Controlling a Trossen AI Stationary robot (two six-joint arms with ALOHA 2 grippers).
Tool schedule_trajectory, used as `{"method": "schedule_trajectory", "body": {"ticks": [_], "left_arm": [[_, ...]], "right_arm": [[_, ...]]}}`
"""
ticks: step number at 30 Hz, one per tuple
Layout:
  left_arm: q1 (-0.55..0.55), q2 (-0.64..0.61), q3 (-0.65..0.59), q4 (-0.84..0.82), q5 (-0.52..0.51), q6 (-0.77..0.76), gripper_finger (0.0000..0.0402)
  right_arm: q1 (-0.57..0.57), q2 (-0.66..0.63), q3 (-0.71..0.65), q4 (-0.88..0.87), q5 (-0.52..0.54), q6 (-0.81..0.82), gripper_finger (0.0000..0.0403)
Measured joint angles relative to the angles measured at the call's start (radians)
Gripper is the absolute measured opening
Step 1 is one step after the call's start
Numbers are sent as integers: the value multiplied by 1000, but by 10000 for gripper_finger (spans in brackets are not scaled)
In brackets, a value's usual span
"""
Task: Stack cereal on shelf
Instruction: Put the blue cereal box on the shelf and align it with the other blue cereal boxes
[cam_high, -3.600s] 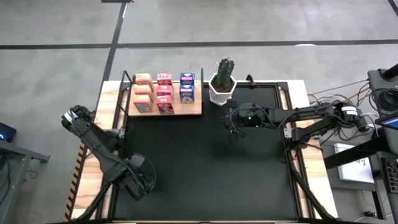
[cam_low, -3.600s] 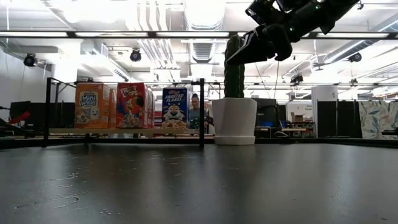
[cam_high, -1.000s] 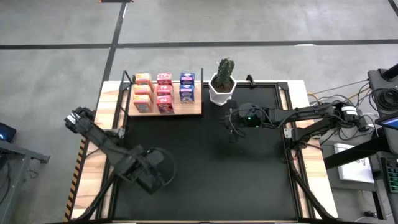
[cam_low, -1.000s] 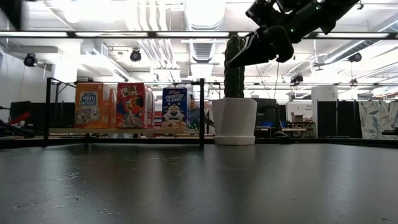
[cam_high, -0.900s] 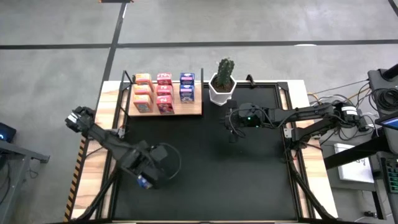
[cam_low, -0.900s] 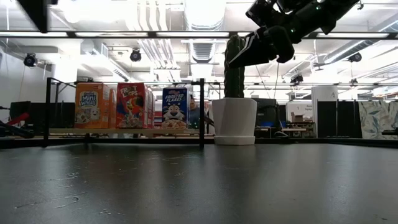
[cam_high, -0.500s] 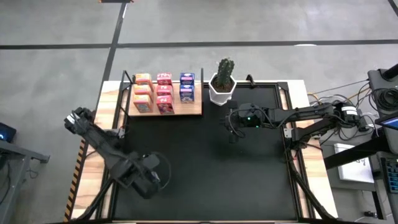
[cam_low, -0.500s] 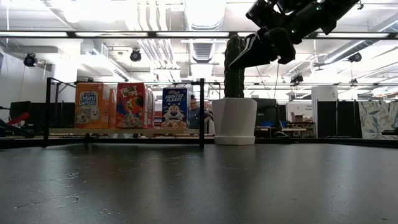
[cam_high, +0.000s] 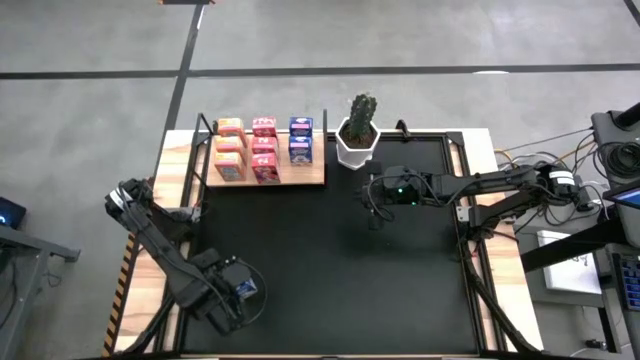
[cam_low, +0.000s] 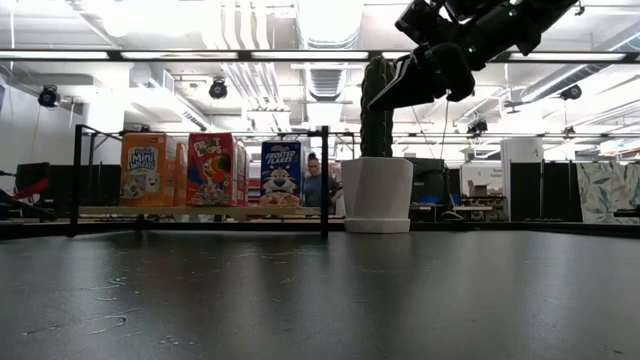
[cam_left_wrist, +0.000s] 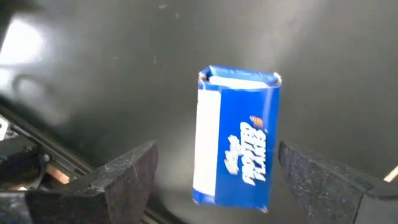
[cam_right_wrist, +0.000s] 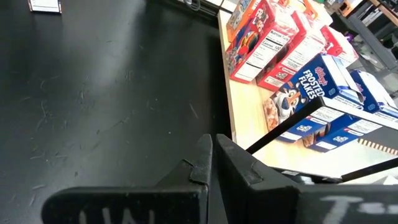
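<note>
**A:** So what's the left side doing? From where I'm standing the left gripper (cam_high: 238, 292) is down at the near-left corner of the big black tabletop mat (cam_high: 340, 260), fingers (cam_left_wrist: 124, 180) spread wide. There's one small blue cardboard cereal box (cam_left_wrist: 236, 140) between them, but it looks like it's not touching either finger, just lying on the mat.

**B:** Yep, nothing gripped there. Farther along, the flat light-wood shelf with thin black posts (cam_high: 300, 178) sits at the far-left edge, with the other little cereal boxes on it: an orange row (cam_high: 229, 148), a pink-red row (cam_high: 264, 148), then blue ones (cam_high: 300, 140).

**A:** And right of that?

**B:** White pot with the green cactus (cam_high: 357, 135), just beside the shelf's end. Then the right gripper (cam_high: 373, 205) hangs above the mat near the pot, fingers pressed together, empty.
</note>
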Motion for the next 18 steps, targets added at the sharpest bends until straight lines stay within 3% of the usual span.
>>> {"method": "schedule_trajectory", "body": {"ticks": [18], "left_arm": [[0, 0, -30, 23, -4, 0, 219]], "right_arm": [[0, 0, 0, -1, 0, 2, 11]]}}
